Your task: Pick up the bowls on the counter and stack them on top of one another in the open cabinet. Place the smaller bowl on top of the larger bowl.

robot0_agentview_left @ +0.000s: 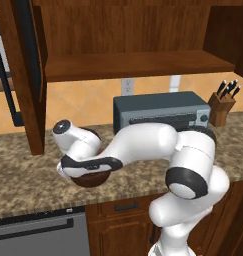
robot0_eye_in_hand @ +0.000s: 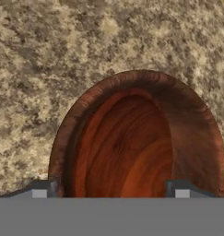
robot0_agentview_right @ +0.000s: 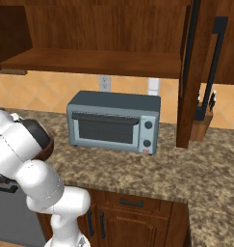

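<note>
A bowl is seen on the counter, directly below the gripper, whose jaws are spread apart. Picking seems underway; closing on the rim is needed next.

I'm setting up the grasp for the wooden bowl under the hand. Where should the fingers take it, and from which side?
Take the bowl by its rim, coming straight down from above. It sits upright on the counter with its mouth open to the hand, and the thick rim is narrow enough to pinch. The gripper stands open, one fingertip outside the wall, the other over the hollow.
</note>
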Controlling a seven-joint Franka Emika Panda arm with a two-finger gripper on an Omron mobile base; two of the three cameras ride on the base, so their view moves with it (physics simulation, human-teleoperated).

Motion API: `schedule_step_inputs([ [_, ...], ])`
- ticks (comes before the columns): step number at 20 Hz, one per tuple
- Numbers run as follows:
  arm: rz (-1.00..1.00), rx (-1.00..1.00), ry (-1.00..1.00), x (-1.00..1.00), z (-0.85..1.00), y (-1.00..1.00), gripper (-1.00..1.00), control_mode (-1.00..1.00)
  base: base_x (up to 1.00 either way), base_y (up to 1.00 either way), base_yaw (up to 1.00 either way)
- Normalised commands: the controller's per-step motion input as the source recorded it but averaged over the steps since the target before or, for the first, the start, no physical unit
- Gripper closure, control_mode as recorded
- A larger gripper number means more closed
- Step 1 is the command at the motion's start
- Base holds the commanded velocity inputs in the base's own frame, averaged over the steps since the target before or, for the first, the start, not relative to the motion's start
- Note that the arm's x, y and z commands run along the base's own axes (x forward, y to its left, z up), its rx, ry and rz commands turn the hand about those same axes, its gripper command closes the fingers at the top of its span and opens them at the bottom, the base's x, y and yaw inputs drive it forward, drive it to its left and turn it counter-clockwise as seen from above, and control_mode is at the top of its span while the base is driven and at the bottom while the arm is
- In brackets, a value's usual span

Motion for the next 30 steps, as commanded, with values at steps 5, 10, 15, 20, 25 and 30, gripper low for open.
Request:
schedule_step_inputs([
  [5,0.00,0.06,0.06,-0.48,-0.08,-0.13,-1.00,-1.00,0.00,0.00,0.00],
  [10,0.00,0.00,0.05,-0.07,-0.79,0.00,-1.00,-1.00,0.00,0.00,0.00],
  [15,0.00,-0.09,-0.02,0.08,-0.71,0.00,-1.00,-1.00,0.00,0.00,0.00],
  [20,0.00,-0.11,-0.01,0.25,-0.38,0.00,1.00,-1.00,0.00,0.00,0.00],
  [25,0.00,-0.01,0.00,0.27,0.02,-0.20,1.00,-1.00,0.00,0.00,0.00],
  [30,0.01,0.00,0.00,0.23,0.03,-0.33,1.00,-1.00,0.00,0.00,0.00],
])
